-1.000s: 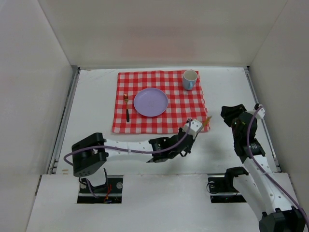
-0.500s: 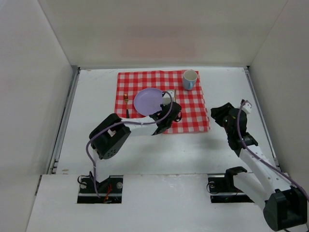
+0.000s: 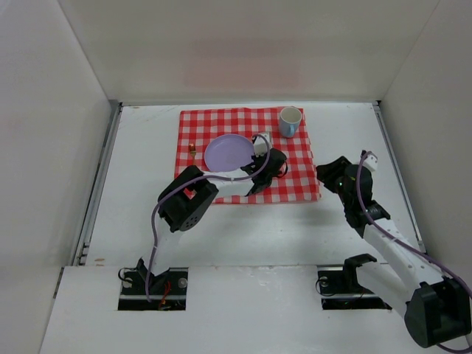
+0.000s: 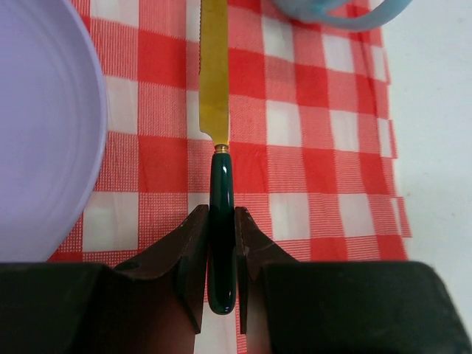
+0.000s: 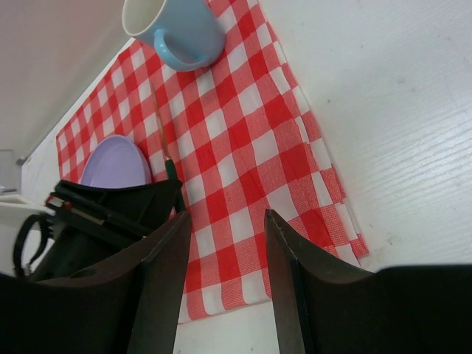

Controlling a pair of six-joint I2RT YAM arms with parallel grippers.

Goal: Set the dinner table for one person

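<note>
My left gripper (image 3: 273, 158) (image 4: 220, 220) is shut on the dark green handle of a knife (image 4: 221, 184). Its gold blade points away over the red-and-white checked cloth (image 3: 295, 177) (image 4: 310, 147), just right of the lilac plate (image 3: 228, 153) (image 4: 37, 133). A blue mug (image 3: 289, 122) (image 4: 339, 11) (image 5: 177, 29) stands at the cloth's far right corner. A fork (image 3: 192, 147) lies left of the plate, partly hidden by my left arm. My right gripper (image 3: 328, 171) (image 5: 225, 217) is open and empty over the white dinner table (image 3: 140, 169) (image 5: 383, 110), by the cloth's right edge.
White walls enclose the table on three sides. A metal rail (image 3: 103, 169) runs along the left edge. My left arm's elbow (image 3: 184, 206) sits in front of the cloth's near edge. The left gripper also shows in the right wrist view (image 5: 110, 206).
My left gripper has swung from the cloth's near right corner up onto the cloth beside the plate, carrying the knife. My right gripper has moved left toward the cloth's right edge.
</note>
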